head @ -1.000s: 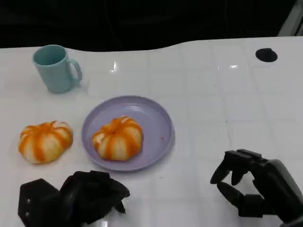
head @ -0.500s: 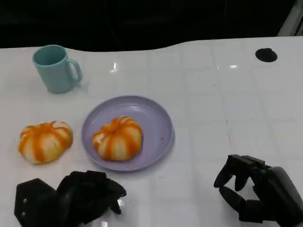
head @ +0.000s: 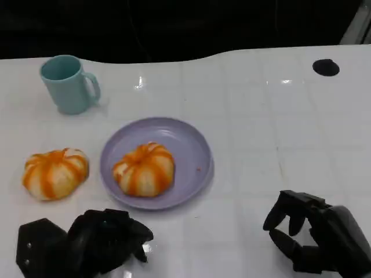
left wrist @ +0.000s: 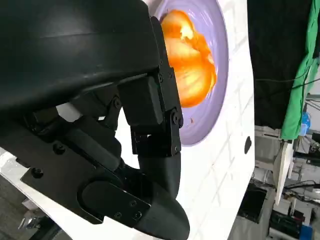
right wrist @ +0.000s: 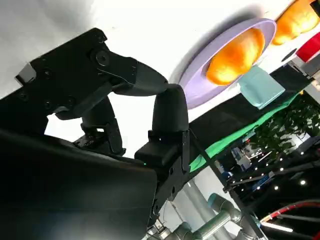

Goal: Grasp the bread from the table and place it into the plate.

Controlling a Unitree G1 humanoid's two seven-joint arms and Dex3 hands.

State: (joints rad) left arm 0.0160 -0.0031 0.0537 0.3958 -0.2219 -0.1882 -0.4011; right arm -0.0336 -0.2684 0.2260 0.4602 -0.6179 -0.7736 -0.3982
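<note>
White tiled table (head: pixel 301 116) spans the head view, dark backdrop past its far edge; the wrist views show green fabric and cluttered lab gear off the table. Landmark: lilac plate (head: pixel 185 145), roughly table centre. Bread in plate (head: pixel 144 168) sits on the plate's left half, round pumpkin-shaped bun with orange stripes, crown up, no clear long axis. Second bread (head: pixel 55 172) lies on the table left of the plate, apart from its rim, same shape, slightly wider than deep, crown up. Teal mug (head: pixel 68 84) stands upright beyond the plate to the left, handle toward the right. Small black dot (head: pixel 326 67) far right, beyond the plate. Left hand (head: pixel 93 242) is on the near side of the plate, fingers curled in, holding nothing, clear of both breads. Right hand (head: pixel 313 237) is near-right of the plate, well apart, fingers curled closed, empty.
</note>
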